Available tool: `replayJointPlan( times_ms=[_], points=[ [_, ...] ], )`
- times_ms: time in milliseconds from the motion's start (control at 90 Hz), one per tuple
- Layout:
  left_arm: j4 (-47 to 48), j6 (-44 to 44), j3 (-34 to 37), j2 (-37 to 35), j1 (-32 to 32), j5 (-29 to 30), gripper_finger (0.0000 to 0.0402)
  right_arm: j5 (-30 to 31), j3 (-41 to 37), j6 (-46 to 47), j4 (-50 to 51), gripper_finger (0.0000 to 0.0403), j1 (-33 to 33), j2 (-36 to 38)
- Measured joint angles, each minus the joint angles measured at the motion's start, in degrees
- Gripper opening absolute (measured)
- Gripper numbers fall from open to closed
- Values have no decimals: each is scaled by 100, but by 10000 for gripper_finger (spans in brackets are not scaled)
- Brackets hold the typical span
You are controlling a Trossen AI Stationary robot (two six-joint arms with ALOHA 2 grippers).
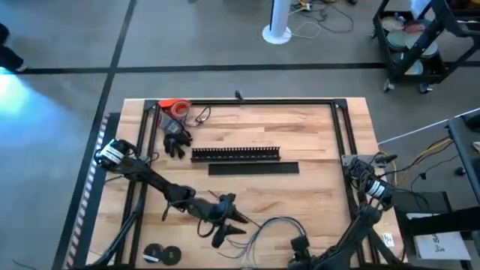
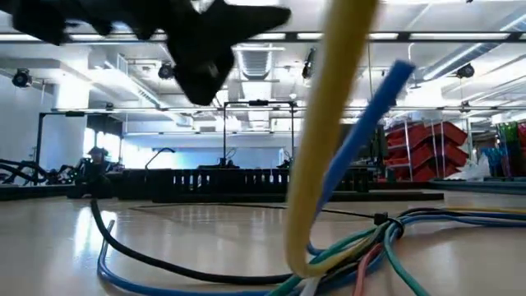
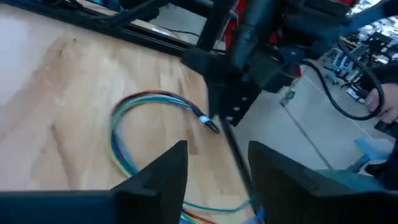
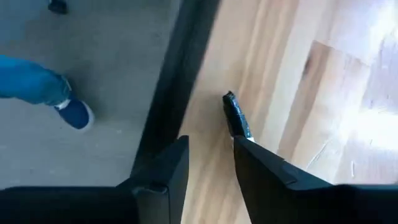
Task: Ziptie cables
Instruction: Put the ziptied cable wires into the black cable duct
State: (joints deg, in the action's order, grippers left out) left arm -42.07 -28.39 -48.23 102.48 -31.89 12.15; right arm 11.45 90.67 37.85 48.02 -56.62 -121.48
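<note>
Wooden table on a workshop floor: the left arm reaches low across its near side.
The left gripper hangs parted and empty just above the looped cables; the right gripper, narrowly apart, holds nothing at the near edge.

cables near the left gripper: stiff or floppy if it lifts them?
Probably floppy: the cables lie in loose curved loops on the table. Likely light, since the strands are thin. The loops may drag or snag, spreading apart beyond the left gripper, whose fingers are open.
</note>
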Motion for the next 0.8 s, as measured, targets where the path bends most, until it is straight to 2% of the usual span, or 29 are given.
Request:
replayJointPlan(
  times_ms=[256, 456, 544, 644, 800],
  points=[
    [-253, -32, -2, 463, -480, 805, 123, -66, 6, -402, 201, 146, 215, 18],
    [-1025, 224, -7, 1133, -545, 843, 105, -364, 11, -580, 219, 163, 261, 25],
    [-1397, 367, -10, 1474, -526, 850, 100, -670, -11, -774, 286, 154, 339, -34],
    [-1499, 486, -127, 1739, -497, 849, 99, -678, -17, -1011, 247, 135, 377, -127],
    [-1313, 565, -382, 1833, -489, 824, 104, -847, -7, -1398, 234, 81, 525, -199]
  ],
)
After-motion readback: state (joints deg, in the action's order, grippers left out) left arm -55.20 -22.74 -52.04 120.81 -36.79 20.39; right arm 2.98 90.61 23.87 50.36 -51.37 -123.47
